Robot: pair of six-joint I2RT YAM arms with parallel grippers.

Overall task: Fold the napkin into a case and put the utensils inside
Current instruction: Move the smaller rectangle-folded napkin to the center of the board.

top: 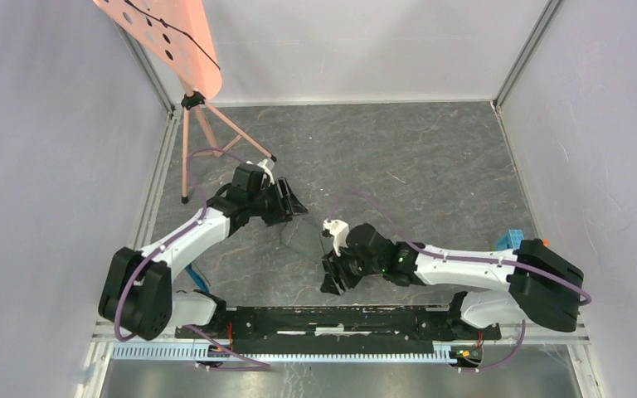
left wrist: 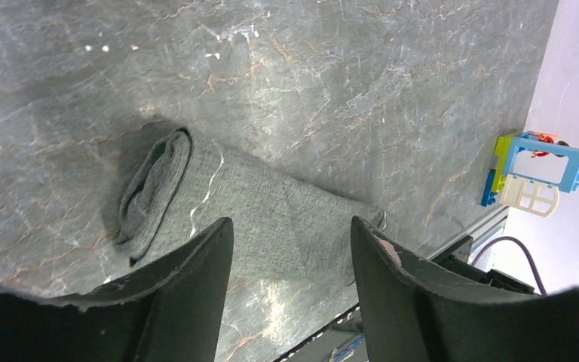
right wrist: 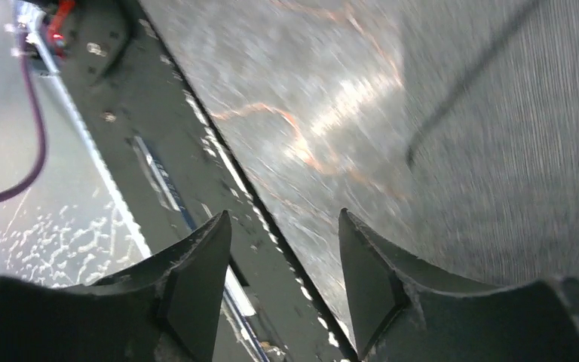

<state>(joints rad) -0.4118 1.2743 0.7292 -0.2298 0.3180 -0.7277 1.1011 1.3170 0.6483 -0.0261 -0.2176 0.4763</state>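
The napkin [left wrist: 264,215] lies on the slate floor, folded into a narrow flat case with layered folds at its left end. In the top view it is a faint dark patch [top: 303,240] between the two grippers. My left gripper [left wrist: 290,226] is open and empty, hovering above the case's far edge; it also shows in the top view [top: 289,204]. My right gripper [right wrist: 283,219] is open and empty over the floor's near edge, with the grey cloth [right wrist: 520,151] to its right; it also shows in the top view [top: 335,279]. The utensils lie at the left in the top view, partly hidden by my left arm.
A chunky blue, green and white block [left wrist: 534,172] stands by the right wall and shows in the top view [top: 510,240]. A pink perforated board on a tripod [top: 184,50] stands at the back left. The black base rail [top: 340,319] runs along the near edge.
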